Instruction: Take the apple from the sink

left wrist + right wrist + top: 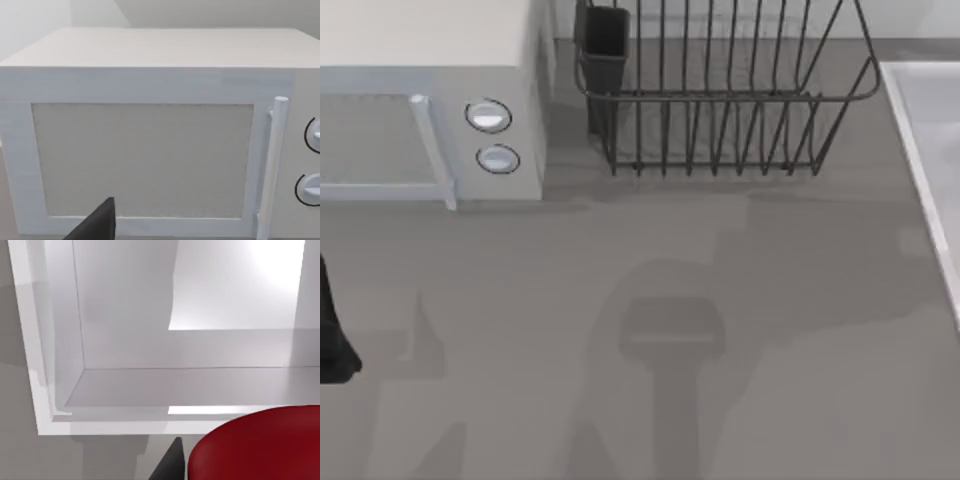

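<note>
The apple (255, 445) sits close under the right wrist camera, beside a dark finger (169, 465), above the sink's (35, 365) rim corner; whether it's clamped, I cannot tell. Left arm (332, 335) rests at the table's left edge, facing the microwave (150, 145)

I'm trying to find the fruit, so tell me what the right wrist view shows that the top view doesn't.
Right wrist view alone: the apple, red and close to the camera, above the hollow inside of the sink. Top view alone: the dish rack, the white box with two knobs, and the left arm parked at the table's left edge. Both share the sink's pale rim and the grey table.
</note>
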You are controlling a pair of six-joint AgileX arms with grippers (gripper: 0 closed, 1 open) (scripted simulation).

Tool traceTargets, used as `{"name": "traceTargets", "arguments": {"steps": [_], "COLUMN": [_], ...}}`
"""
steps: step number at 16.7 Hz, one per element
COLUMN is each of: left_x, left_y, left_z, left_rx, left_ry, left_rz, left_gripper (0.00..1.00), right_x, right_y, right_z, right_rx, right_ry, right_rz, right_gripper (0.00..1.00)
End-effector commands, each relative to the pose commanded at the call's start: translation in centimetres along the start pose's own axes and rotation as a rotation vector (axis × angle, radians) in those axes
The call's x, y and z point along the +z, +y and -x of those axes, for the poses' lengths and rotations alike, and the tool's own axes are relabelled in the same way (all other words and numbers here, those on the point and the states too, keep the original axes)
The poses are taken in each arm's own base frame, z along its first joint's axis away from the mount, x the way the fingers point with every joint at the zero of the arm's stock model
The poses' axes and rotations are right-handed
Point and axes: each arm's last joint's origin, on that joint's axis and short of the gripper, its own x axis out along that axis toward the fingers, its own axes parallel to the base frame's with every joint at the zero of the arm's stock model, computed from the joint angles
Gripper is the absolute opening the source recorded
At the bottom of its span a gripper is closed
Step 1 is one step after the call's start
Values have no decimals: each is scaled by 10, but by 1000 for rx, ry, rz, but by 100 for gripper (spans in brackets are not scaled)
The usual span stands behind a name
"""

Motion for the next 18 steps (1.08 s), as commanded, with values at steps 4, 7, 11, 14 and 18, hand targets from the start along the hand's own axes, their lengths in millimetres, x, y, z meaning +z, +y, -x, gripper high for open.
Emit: {"name": "traceTargets", "arguments": {"steps": [4, 7, 11, 14, 18], "left_x": [0, 0, 0, 0, 0], "left_y": [0, 0, 0, 0, 0], "left_z": [0, 0, 0, 0, 0], "left_rx": [0, 0, 0, 0, 0], "left_ry": [0, 0, 0, 0, 0], "left_rz": [0, 0, 0, 0, 0], "left_gripper": [100, 100, 100, 100, 100], "right_x": [9, -7, -50, -70, -72], "right_y": [100, 192, 281, 307, 309], "right_z": [-5, -8, -10, -11, -10], "right_rx": [4, 0, -6, -8, -7], "right_ry": [20, 31, 35, 33, 32], "right_rz": [3, 6, 9, 8, 8], "right_gripper": [0, 0, 0, 0, 0]}}
